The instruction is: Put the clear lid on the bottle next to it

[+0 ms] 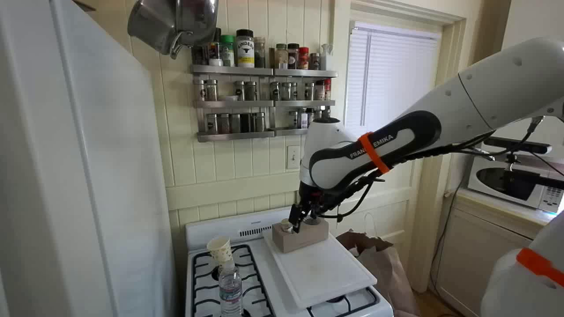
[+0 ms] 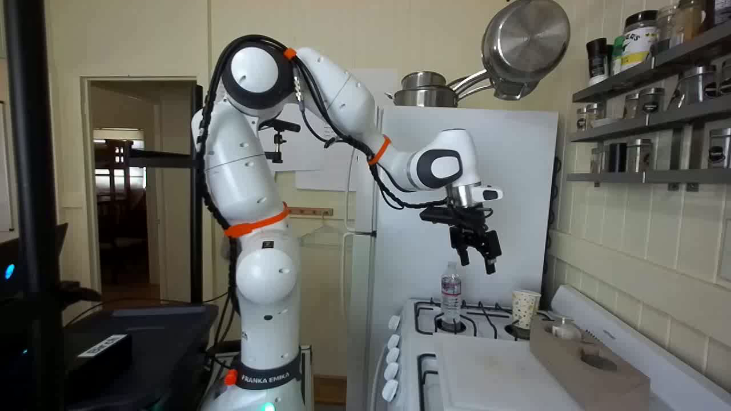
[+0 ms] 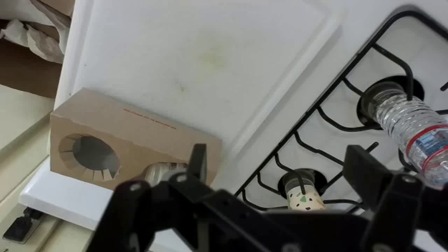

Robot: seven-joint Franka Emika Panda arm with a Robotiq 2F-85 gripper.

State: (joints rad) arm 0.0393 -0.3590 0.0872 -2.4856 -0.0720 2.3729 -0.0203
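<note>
Up front it's the water bottle (image 1: 231, 293), upright on the stove (image 1: 267, 264). Thin clear plastic, ribbed and labelled; how full, I can't tell. If there's little in it, expect it very light, quick to buckle at the wall and quick to rock, so any hold wants to be gentle and up at the stiffer neck. Just behind comes the spotted paper cup (image 1: 220, 250), upright too, soft-walled, and likely to go over at a knock.

To the side lies the white cutting board (image 1: 324, 277), and up in the air above the stove here's the gripper (image 2: 478, 264): jaws spread well apart, nothing between them. Nothing taken yet, so I'd call this the approach.

Behind that, at the back of the board, sits the cardboard box (image 1: 295, 243) with two round cut-outs, and in one of them, in an exterior view, a clear rounded piece (image 2: 566, 330). The clear lid, or the top of a small bottle? Can't say; in the wrist view a finger (image 3: 199, 159) cuts across it. If it's the lid, I judge it light, stiff and slick: pinch opposite sides of the rim, squeeze softly, lift straight so the cardboard doesn't drag along.

Farthest off, spice jars (image 1: 250, 91) on the wall.
</note>
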